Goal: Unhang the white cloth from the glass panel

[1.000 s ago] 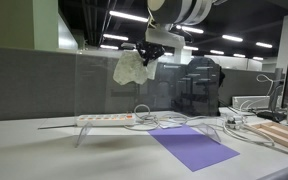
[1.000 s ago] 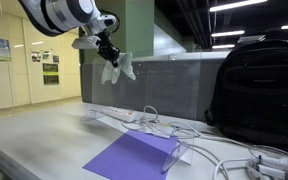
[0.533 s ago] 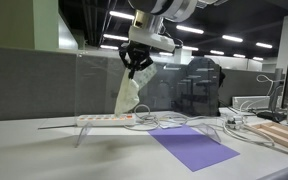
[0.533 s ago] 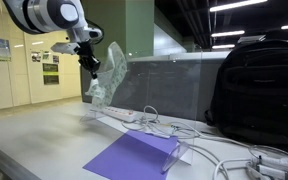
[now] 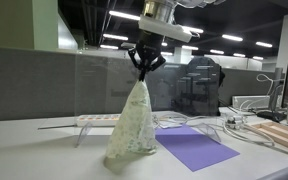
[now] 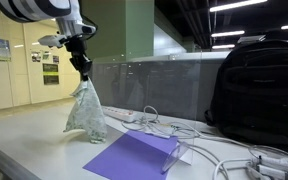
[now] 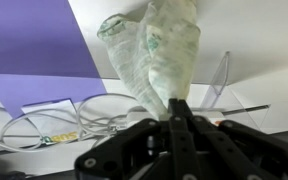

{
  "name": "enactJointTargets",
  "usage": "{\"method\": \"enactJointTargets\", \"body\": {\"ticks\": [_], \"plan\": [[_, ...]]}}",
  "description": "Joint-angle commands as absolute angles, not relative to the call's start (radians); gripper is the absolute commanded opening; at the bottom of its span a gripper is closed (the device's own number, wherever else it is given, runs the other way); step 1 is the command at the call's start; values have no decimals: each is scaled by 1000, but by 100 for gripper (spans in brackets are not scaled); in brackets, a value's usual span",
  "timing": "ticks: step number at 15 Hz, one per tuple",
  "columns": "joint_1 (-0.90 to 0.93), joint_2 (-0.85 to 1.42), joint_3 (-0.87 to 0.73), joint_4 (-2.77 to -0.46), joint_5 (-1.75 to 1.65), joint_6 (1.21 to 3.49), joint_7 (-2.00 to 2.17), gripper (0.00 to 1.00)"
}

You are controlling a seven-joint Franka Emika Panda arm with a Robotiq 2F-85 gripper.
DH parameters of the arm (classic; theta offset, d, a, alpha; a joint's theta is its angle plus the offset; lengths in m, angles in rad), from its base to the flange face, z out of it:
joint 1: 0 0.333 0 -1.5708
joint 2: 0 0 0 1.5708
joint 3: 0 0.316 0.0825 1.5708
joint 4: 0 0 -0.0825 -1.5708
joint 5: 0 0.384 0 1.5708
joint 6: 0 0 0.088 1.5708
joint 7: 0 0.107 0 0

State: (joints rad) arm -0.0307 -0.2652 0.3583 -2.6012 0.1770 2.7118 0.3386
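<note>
Office desk (image 5: pixel 34 150), pale top; ceiling strip lights (image 5: pixel 129 17) behind. Gripper (image 5: pixel 144 72) clamped on top of white cloth (image 5: pixel 132 120); cloth hangs down, hem apparently touching desk, beside purple mat (image 5: pixel 196 148), near glass panel (image 5: pixel 84 85).

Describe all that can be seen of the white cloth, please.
The white cloth is thin, off-white fabric with faint specks. It hangs as a long cone: its gathered top is pinched in the shut jaws of the gripper, and it widens downward in soft folds. Its lower edge seems to rest on the pale table, beside the purple mat.
</note>
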Motion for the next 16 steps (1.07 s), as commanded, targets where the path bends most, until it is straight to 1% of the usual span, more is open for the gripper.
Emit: {"method": "enactJointTargets", "body": {"ticks": [1,6,10,15,16], "plan": [[-4,-352,282,-2681,147,2677,410,0],[-31,-331,230,-2738,155,2718,457,0],[-77,-245,214,-2734,150,2778,547,0],[-131,-137,173,-2732,140,2790,703,0],[-131,-124,159,-2731,145,2789,734,26]]}}
